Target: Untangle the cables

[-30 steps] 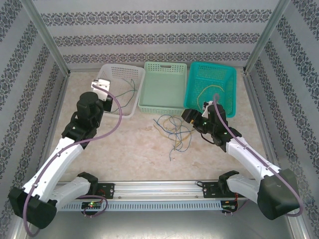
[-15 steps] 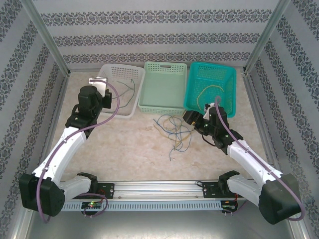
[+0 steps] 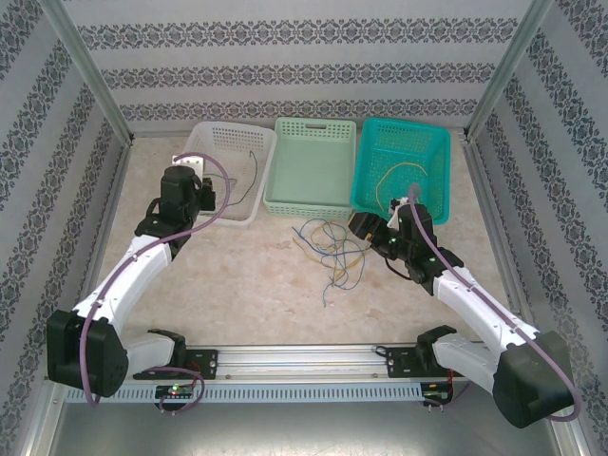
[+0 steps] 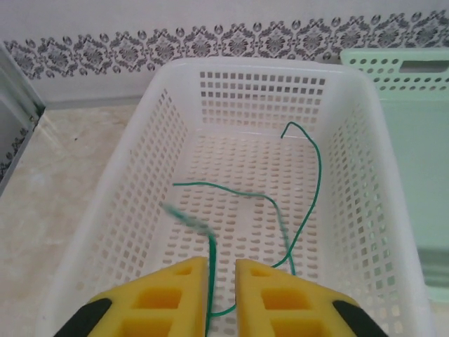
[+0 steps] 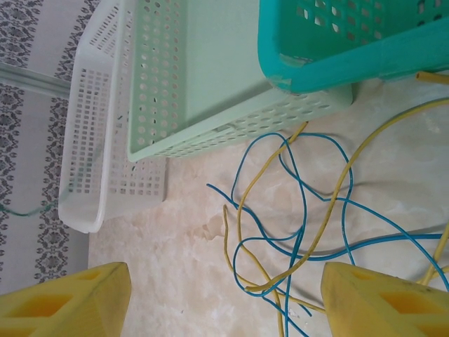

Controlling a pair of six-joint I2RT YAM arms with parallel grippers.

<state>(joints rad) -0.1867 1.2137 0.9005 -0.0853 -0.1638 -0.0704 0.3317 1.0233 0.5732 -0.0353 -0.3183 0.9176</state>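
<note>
A green cable (image 4: 217,185) lies looped inside the white basket (image 4: 252,64), showing from above as a thin green cable (image 3: 252,166). My left gripper (image 4: 222,270) hangs over the basket's near end, at the left gripper (image 3: 190,163). Its jaws stand a little apart, and one blurred end of the green cable runs loosely through the gap. A tangle of blue cables (image 5: 302,182) and yellow cables (image 5: 344,179) lies on the table, the tangle (image 3: 332,249) in front of the baskets. My right gripper (image 5: 226,274) is wide open just above it, at the right gripper (image 3: 359,226).
A light green basket (image 3: 313,123) stands between the white basket (image 3: 204,128) and a teal basket (image 3: 404,128), which holds a yellow wire (image 3: 394,176). Patterned walls and metal posts close in the table on three sides.
My left arm pulled back toward the white basket's near-left corner. Its jaws parted slightly and the green cable's end is slipping through them. The right arm barely moved.
</note>
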